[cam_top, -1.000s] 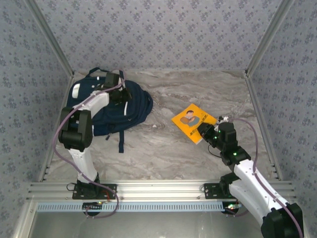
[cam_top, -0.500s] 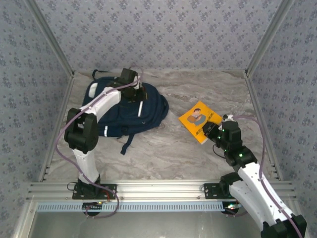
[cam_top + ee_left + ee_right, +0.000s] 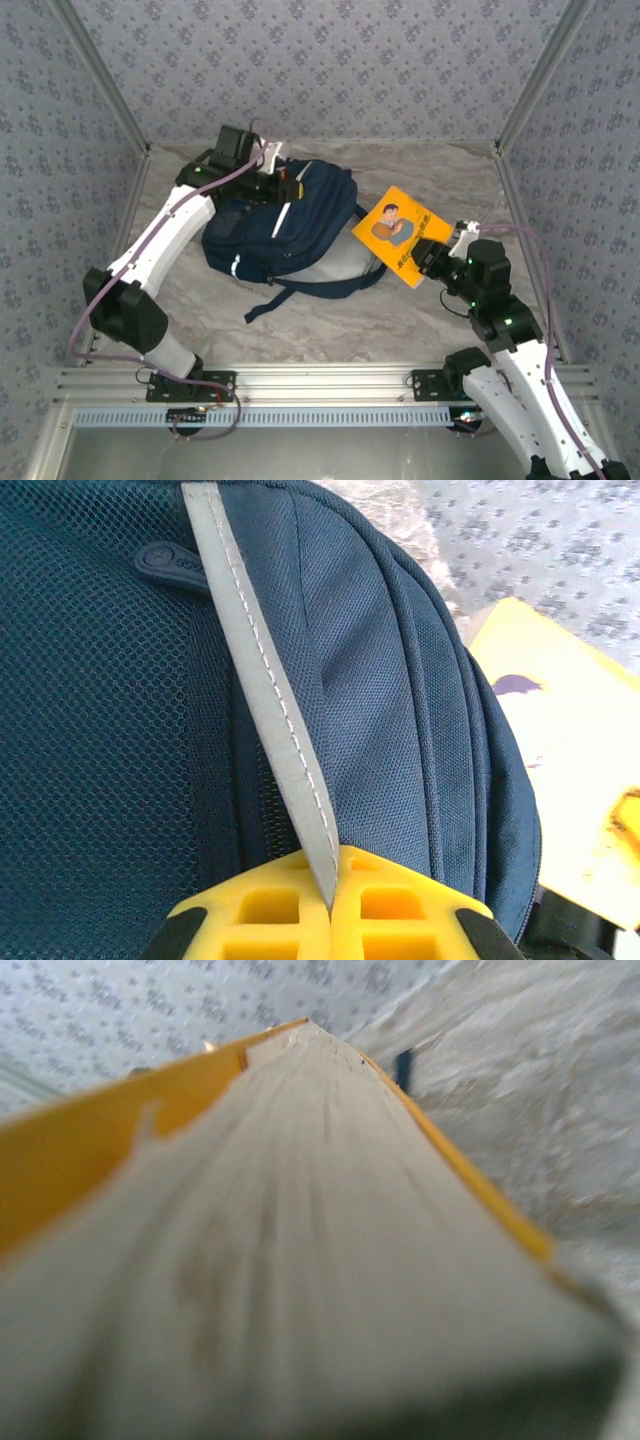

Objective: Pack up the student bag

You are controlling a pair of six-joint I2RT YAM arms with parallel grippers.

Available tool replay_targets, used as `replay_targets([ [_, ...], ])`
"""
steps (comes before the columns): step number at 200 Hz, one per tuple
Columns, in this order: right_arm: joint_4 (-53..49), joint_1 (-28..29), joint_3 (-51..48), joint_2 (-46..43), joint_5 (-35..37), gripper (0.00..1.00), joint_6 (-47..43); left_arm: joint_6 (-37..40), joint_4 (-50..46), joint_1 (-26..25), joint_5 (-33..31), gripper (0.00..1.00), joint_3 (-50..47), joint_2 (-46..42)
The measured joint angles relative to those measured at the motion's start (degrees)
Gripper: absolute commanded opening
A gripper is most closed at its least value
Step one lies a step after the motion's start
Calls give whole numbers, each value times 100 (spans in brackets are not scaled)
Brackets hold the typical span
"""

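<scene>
Bag: student bag, navy mesh and ribbed weave, slumped left-centre on marble table.
Left gripper: pinches the bag's grey stitched stripe.
Right gripper: clamps tilted yellow book, just beside bag.

We count one bag, centre-left of the top view. One yellow book, right of centre. Two arms: left arm on the frame's left, right arm lower right. Two grippers: left gripper, right gripper. One table.
</scene>
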Motion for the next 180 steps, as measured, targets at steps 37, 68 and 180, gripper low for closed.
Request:
replay_targets([
  [37, 621, 186, -750, 131, -713, 0, 369, -151, -61, 289, 710, 0, -7, -109],
  [68, 1248, 643, -1099, 444, -957, 0, 680, -380, 63, 435, 1086, 0, -11, -109],
  [180, 3080, 1803, -555, 2885, -608, 0, 817, -717, 396, 444, 1390, 0, -179, -111],
])
